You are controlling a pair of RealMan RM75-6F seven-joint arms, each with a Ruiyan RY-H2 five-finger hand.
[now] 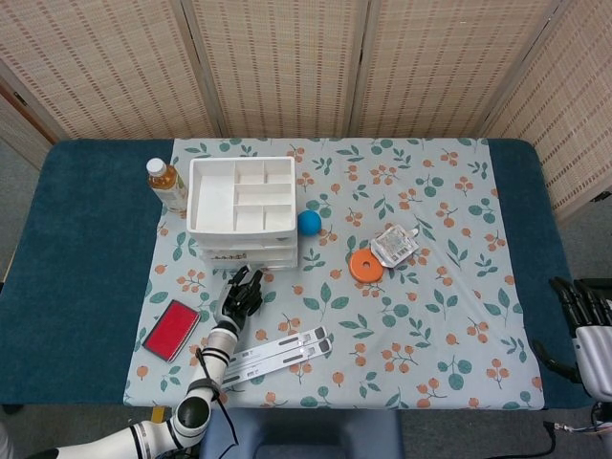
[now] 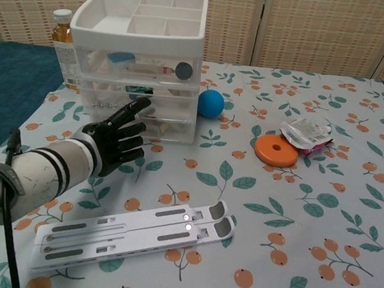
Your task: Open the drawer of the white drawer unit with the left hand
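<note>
The white drawer unit stands at the back left of the flowered cloth, an open divided tray on top and clear drawers below, the middle one pulled out a little. My left hand hovers just in front of the lower drawers with its fingers spread and holds nothing. In the head view a narrow gap shows between its fingertips and the unit's front. My right hand rests off the table's right front corner, holding nothing.
A tea bottle stands left of the unit and a blue ball right of it. An orange disc and a foil packet lie mid-right. A folded silver stand lies near the front, a red case left of it.
</note>
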